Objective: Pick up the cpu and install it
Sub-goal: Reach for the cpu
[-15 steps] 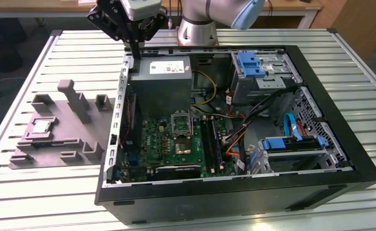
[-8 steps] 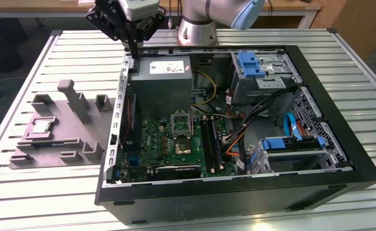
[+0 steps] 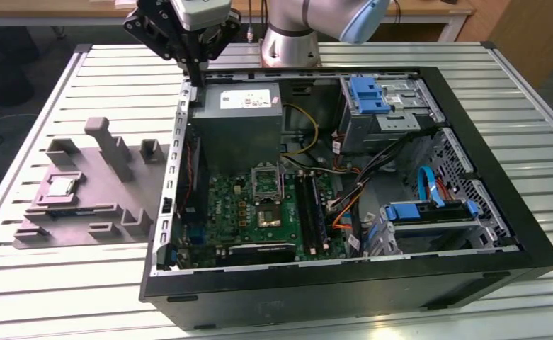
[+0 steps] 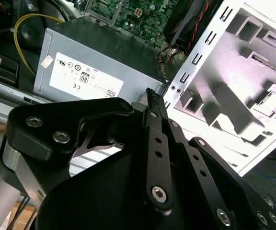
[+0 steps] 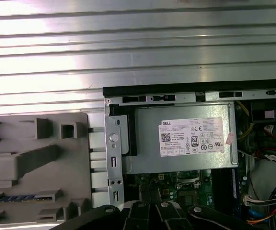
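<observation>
Nearest in the exterior view, the black tower case [image 3: 352, 287] lies on its side on the slatted metal table [image 3: 531, 99] with its panel off, so the insides face up and can be reached from above. Within it the green motherboard [image 3: 234, 212] lies flat; the socket frame [image 3: 265, 178] near its middle looks to stand open, as if ready for a chip, though whether the socket beneath is bare is too small to tell. Cables and the blue drive caddy [image 3: 428, 211] hide the board's edge toward the exterior view's right.

Just beside the case, at the exterior view's left, a grey fixture tray [image 3: 87, 230] keeps parts in moulded pockets. The cpu [image 3: 61, 185] rests flat in a square pocket there, metal top up, well apart from the claw; I judge the pick-up not yet made.

Farther back sits the power supply [image 3: 243, 124], white label upward. Above the case's far corner beside it hangs the gripper [image 3: 194, 71], pointing down; its fingers look drawn together with nothing between them.

In the first wrist view the tray is cut off at the picture's edge, and a bright square there may be the chip, but I cannot say. In the second wrist view the claw's own black linkage blocks what lies under it. The arm [image 3: 300, 32] runs out of the exterior view past its base joint.
</observation>
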### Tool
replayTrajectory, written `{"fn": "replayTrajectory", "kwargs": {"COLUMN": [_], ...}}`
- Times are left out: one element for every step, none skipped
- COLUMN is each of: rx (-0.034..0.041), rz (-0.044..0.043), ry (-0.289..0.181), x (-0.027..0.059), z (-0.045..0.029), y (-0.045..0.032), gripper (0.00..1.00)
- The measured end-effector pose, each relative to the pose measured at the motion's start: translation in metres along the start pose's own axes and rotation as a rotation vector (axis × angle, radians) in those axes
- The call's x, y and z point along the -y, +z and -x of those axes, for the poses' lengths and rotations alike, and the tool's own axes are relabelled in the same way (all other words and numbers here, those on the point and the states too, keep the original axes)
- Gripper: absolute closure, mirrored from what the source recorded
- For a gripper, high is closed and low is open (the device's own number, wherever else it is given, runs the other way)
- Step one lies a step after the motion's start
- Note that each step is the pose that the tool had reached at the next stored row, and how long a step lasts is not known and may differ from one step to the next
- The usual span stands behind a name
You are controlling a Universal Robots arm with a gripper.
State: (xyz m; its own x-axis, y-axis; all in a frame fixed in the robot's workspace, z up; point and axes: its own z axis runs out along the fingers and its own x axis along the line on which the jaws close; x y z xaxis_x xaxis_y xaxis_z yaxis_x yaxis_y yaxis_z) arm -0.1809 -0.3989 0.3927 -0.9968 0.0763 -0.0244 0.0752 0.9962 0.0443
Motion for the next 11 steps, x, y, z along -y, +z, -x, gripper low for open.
{"fn": "replayTrajectory", "kwargs": {"rx": [0.0000, 0.0000, 0.0000, 0.0000, 0.0000, 0.0000, 0.0000, 0.0000, 0.0000, -0.0001, 0.0000], "rz": [0.0000, 0.0000, 0.0000, 0.0000, 0.0000, 0.0000, 0.0000, 0.0000, 0.0000, 0.0000, 0.0000], "ry": [0.000, 0.000, 0.000, 0.000, 0.000, 0.000, 0.000, 0.000, 0.000, 0.000, 0.000], "x": [0.0000, 0.0000, 0.0001, 0.0001, 0.0001, 0.0001, 0.0002, 0.0002, 0.0002, 0.0002, 0.0002], "z": [-0.0004, -0.0007, -0.0009, -0.0012, -0.0015, -0.0018, -0.0020, -0.0022, -0.0024, -0.0026, -0.0029], "y": [0.0000, 0.0000, 0.0000, 0.0000, 0.0000, 0.0000, 0.0001, 0.0001, 0.0001, 0.0000, 0.0001], "gripper": [0.89, 0.89, 0.89, 0.89, 0.89, 0.89, 0.89, 0.89, 0.89, 0.89, 0.89]}}
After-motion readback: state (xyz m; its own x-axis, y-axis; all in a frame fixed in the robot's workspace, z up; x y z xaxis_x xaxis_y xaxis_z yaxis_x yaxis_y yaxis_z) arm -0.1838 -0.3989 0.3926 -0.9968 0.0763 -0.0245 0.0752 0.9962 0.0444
